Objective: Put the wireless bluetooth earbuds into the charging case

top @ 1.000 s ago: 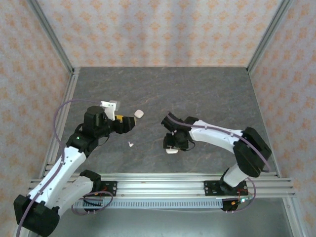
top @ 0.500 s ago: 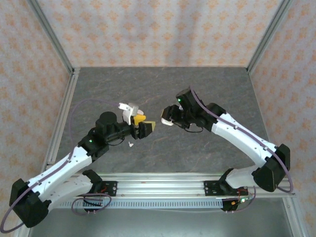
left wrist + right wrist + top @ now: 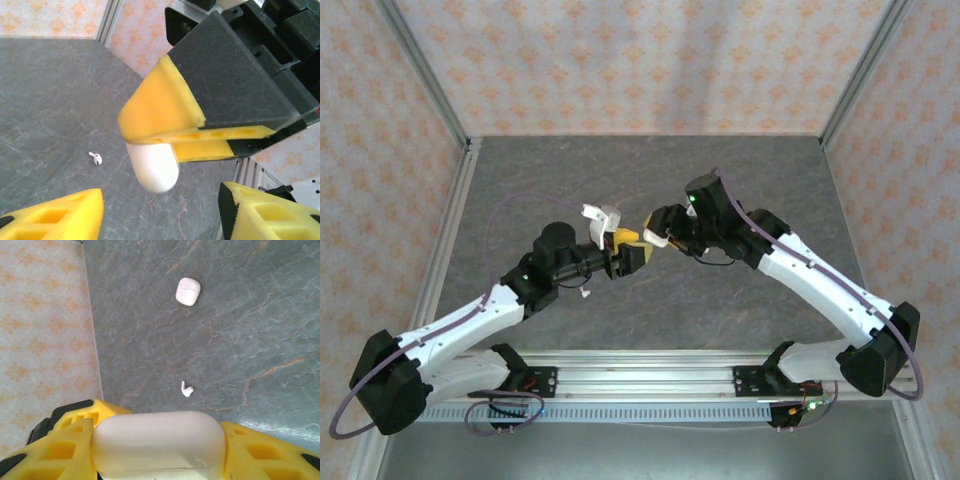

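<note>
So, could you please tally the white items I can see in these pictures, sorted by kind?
White rounded plastic charging cases: 2, the held case in the right claw and the lying case on the grey stone-look table
Tiny white stemmed plastic earbuds: 1, loose on the table
Total: 3

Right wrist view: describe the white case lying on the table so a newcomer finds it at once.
Start from the dark stone table beyond the right pincer. Past the tiny earbud, near the top, lies the small white case. Unlike the other case clamped in the pincer, it lies free, and it is blocky, with no stem like the earbud's.
</note>
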